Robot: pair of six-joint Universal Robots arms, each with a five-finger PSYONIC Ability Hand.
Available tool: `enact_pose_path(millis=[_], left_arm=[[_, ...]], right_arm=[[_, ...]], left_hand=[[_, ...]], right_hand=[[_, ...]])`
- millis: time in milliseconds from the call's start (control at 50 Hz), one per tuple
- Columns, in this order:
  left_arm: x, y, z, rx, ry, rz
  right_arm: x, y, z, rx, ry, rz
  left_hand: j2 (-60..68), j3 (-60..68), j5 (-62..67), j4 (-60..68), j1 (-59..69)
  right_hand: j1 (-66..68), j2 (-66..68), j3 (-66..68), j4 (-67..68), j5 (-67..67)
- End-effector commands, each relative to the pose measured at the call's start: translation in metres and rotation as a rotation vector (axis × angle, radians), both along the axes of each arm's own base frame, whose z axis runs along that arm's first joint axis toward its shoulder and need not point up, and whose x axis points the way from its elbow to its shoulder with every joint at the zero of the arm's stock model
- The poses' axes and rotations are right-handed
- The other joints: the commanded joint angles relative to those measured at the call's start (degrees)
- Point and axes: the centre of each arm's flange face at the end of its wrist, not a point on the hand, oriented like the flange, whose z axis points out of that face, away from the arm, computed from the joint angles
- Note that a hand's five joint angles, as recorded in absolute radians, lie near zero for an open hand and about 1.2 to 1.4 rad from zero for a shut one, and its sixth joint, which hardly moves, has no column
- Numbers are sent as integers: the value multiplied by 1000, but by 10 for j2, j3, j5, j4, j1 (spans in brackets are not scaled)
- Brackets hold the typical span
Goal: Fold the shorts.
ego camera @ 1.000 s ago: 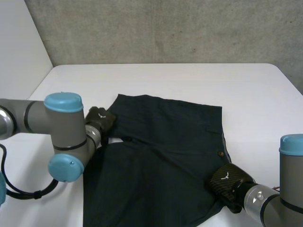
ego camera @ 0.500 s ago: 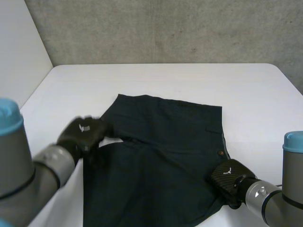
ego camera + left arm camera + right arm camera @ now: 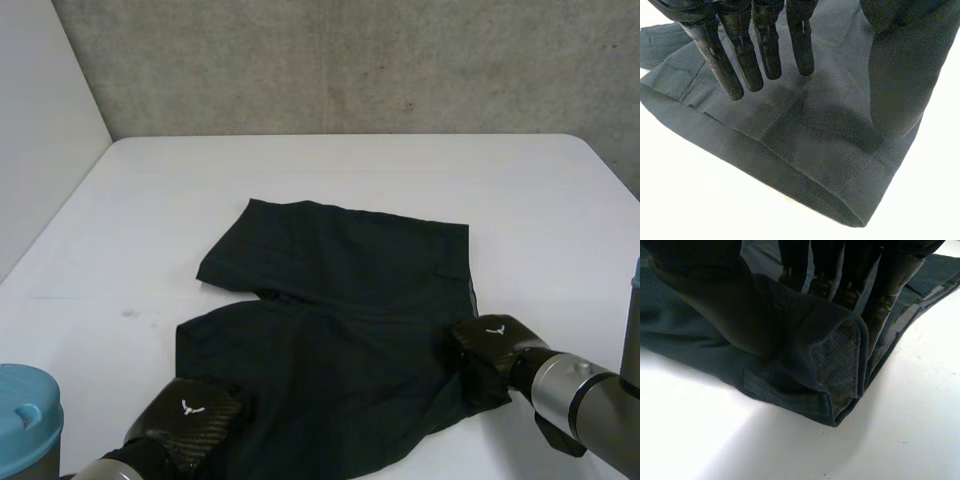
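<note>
The dark shorts (image 3: 340, 300) lie flat in the middle of the white table (image 3: 350, 170), legs toward the robot's left and waistband to the right. My left hand (image 3: 185, 425) hovers at the near corner of the near leg. In the left wrist view its fingers (image 3: 745, 55) are straight and spread above the cloth (image 3: 815, 150), thumb apart, holding nothing. My right hand (image 3: 495, 345) is at the near end of the waistband. In the right wrist view its thumb (image 3: 705, 290) and fingers pinch a raised fold of the shorts (image 3: 835, 365) at that corner.
A concrete wall stands behind the table's far edge, and a pale panel rises along its left side. Bare white tabletop surrounds the shorts on all sides.
My left hand has drawn back from the notch between the two legs to the near leg's near corner, its fingers opening slightly. My right hand has pulled the waistband's near corner slightly toward the table's far side, still gripping.
</note>
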Motion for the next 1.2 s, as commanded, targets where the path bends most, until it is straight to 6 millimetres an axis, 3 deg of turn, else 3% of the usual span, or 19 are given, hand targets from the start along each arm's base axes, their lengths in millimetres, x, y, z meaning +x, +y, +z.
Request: enact_pose_path(millis=[20,500,560,600,640,800,900,1040,1100,1200], left_arm=[[0,0,0,-1,-3,1],[-7,2,-14,32,-25,-32],[-9,5,-14,27,-29,-51],[-9,6,-14,19,-35,-53],[-9,5,-13,9,-43,-43],[-9,-9,25,-162,12,30],[-5,-5,58,-256,10,-6],[5,16,72,-172,-176,-156],[5,17,77,-173,-199,-180],[-12,-14,93,-349,-137,-162]], right_arm=[[-4,-7,-1,-13,-17,-40],[-9,-18,-1,-33,-73,-114],[-10,-19,-1,-38,-71,-121],[-10,-19,-1,-39,-69,-124],[-9,-19,-1,-39,-68,-121],[-11,-12,17,-77,-15,-78],[-16,21,53,-140,189,112],[-25,61,77,-98,421,372],[-26,59,83,-102,431,375],[-23,28,85,-132,382,282]], left_hand=[[22,20,28,27,18],[27,25,33,32,23],[175,172,180,180,170],[424,422,430,429,420],[530,528,535,535,525],[530,528,535,535,526],[530,528,535,535,526],[530,528,535,535,526],[530,528,535,535,526],[530,528,535,535,526]], right_hand=[[226,118,112,117,137],[226,118,112,117,137],[226,118,112,117,137],[226,118,112,117,137],[226,118,112,117,137],[226,118,112,117,137],[226,118,112,117,137],[226,118,112,117,137],[226,118,112,117,137],[226,118,112,117,137]])
